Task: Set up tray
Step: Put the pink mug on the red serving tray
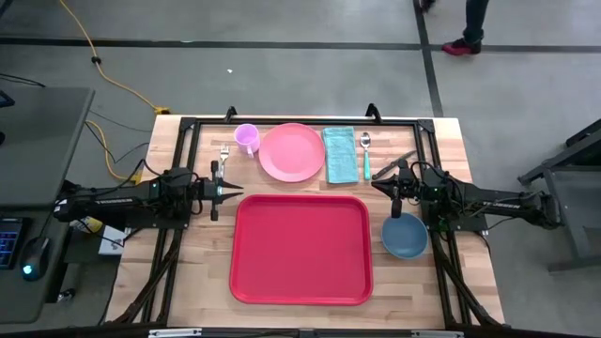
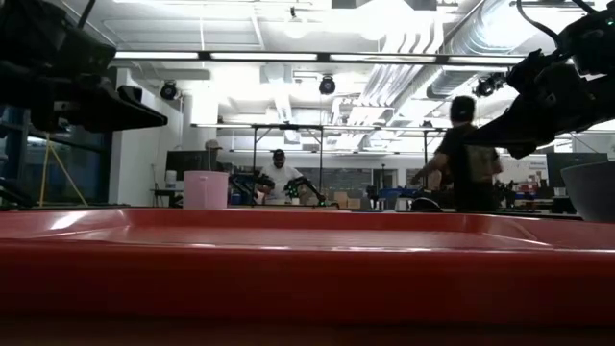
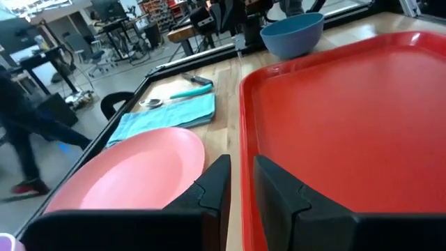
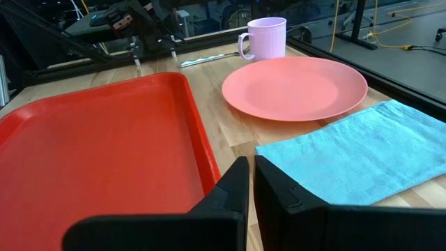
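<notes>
The red tray (image 1: pixel 300 249) lies flat on the wooden table's middle, toward the near edge. Beyond its far rim lie a pink plate (image 1: pixel 291 152), a lilac cup (image 1: pixel 247 139), a fork (image 1: pixel 224 155), a teal napkin (image 1: pixel 339 153) and a spoon (image 1: pixel 365 155). A blue bowl (image 1: pixel 405 236) stands beside the tray's right rim. My left gripper (image 3: pixel 240 167) hovers by the tray's far left corner, narrowly open and holding nothing. My right gripper (image 4: pixel 249 164) hovers by the far right corner, shut and holding nothing.
A black metal frame (image 1: pixel 188 127) runs along the table's edges. A person (image 1: pixel 465 28) walks on the floor past the far side, and others stand in the room behind (image 2: pixel 279 173). Bare wood shows left of the tray (image 1: pixel 197 263).
</notes>
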`<action>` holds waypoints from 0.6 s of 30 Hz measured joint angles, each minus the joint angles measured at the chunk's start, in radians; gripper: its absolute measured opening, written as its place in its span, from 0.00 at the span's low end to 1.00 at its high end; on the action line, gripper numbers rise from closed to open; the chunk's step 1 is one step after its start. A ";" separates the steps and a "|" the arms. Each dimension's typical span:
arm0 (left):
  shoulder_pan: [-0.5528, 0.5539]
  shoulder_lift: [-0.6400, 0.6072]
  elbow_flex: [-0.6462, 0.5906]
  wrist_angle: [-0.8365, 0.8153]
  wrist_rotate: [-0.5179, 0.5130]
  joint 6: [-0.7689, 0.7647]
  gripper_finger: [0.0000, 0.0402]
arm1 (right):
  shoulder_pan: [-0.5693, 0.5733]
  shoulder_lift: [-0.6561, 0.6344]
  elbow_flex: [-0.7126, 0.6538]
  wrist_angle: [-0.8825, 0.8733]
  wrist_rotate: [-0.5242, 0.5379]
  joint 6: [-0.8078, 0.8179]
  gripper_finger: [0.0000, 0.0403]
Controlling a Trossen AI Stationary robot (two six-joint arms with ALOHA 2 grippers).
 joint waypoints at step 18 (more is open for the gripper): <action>0.000 0.000 0.000 0.000 -0.013 -0.109 0.24 | 0.000 0.000 0.000 0.048 0.000 0.203 0.00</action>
